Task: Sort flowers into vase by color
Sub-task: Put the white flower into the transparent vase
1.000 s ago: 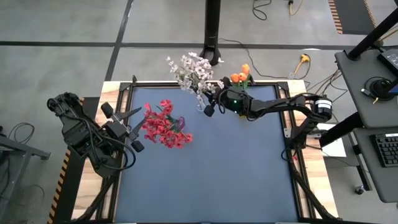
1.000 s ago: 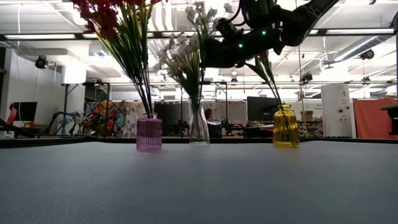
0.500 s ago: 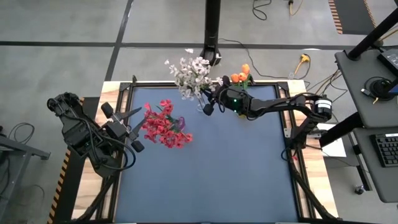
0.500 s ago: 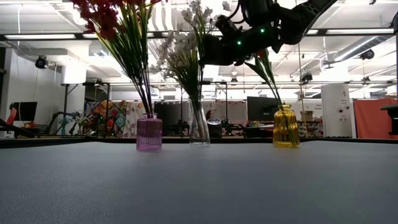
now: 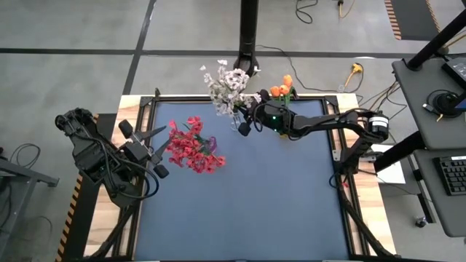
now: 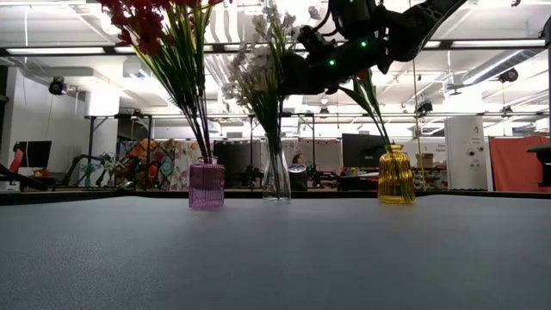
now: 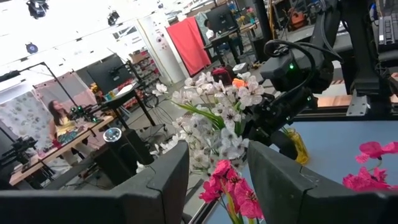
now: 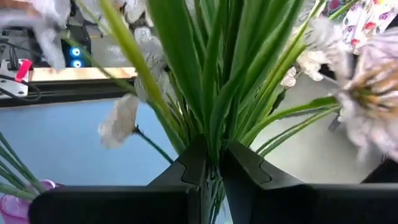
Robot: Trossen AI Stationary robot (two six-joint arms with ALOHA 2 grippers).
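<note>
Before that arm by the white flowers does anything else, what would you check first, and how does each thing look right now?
1. Right gripper shut on the white flowers' stems: ok.
2. Stems down inside the clear vase: ok, they run into its neck.
3. Clear vase upright on the table: ok.
4. Red flowers in the pink vase, orange flowers in the yellow vase: ok.
5. Left gripper out of the way: ok, it sits beside the red flowers, holding nothing.
6. Loose flowers left on the table: none seen.
</note>
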